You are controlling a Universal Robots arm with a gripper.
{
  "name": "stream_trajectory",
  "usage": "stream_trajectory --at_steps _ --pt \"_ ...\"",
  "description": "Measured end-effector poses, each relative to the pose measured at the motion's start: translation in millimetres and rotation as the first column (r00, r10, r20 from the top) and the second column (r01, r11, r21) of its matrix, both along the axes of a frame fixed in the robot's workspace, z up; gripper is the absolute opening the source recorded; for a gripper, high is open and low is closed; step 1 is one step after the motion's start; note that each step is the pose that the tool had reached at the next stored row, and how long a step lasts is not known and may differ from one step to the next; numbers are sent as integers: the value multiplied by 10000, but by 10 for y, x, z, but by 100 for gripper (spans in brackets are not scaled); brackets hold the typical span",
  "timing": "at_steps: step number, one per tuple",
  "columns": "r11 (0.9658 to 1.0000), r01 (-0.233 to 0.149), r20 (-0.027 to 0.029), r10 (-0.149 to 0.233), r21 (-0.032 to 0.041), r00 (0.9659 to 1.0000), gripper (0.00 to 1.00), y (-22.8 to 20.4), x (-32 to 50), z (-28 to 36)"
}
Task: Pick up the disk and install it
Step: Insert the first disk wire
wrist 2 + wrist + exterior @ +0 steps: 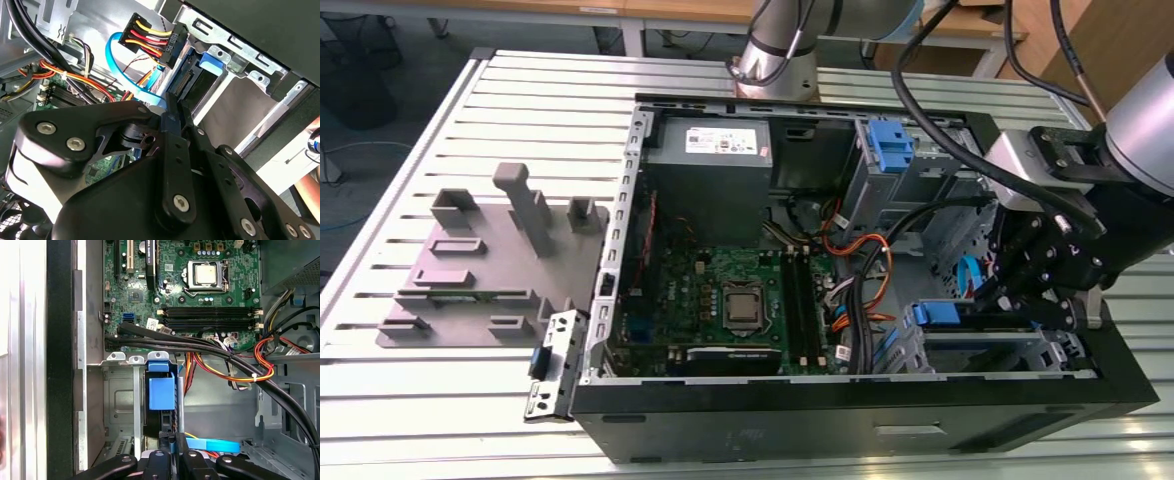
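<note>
Here, an open desktop computer case (854,415) lies on a slatted metal table (400,400), with the robot arm's gripper (1034,290) lowered into the drive bay (120,400) at the exterior view's right. The disk (152,420) already sits edge-on inside that bay, between its metal guides, with its blue side rail (161,390) facing the first wrist view. In the second wrist view the gripper (172,107) has its fingers brought together with no gap showing, their tips at the disk's connector end (192,82); whether they pinch it or only press on it cannot be told. The step in hand looks like installation, with pickup done. Seating it fully would likely call for a straight push along the guides, clear of the cables (225,352) just beside the bay.
</note>
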State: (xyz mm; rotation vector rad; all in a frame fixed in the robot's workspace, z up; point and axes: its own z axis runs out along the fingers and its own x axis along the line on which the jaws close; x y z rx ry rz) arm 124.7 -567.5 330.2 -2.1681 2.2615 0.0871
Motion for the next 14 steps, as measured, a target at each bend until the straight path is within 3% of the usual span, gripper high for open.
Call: stream_trajectory --at_steps 10,11,14 --pt "10000 0 0 0 4 10000 17 0 0 -3" --pt "10000 0 0 0 3 10000 24 0 0 -3" --pt "10000 0 0 0 2 10000 24 0 0 -3"
